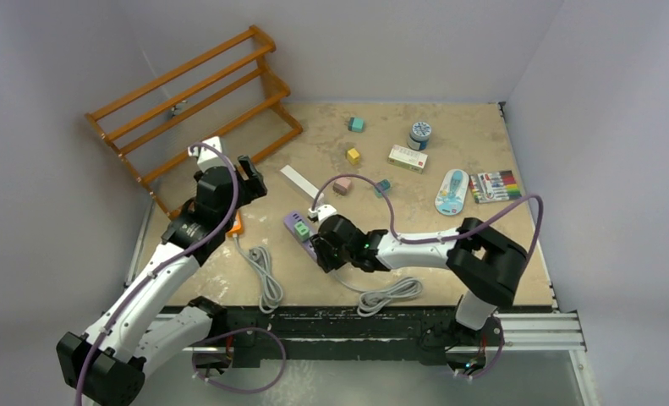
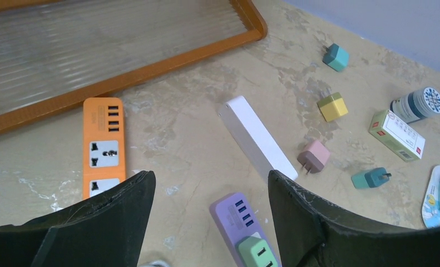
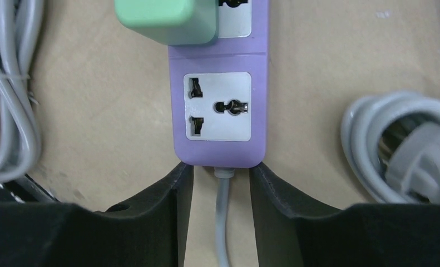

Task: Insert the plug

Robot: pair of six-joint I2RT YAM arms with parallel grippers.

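Right fingers of mine (image 3: 221,173) stand narrow, either side of the grey cable (image 3: 222,222) without gripping it, tips at the near end of the purple power strip (image 3: 259,100). Green plug (image 3: 164,19) sits in the strip's farther socket. My left gripper (image 2: 212,183) hangs wide apart, holding nothing.

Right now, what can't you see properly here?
Green plug: right wrist view, top edge cuts it off.
Purple power strip: left wrist view, bottom edge cuts its end.
Orange power strip: top view, mostly hidden under the left arm.
White box: top view, writing too small to read.
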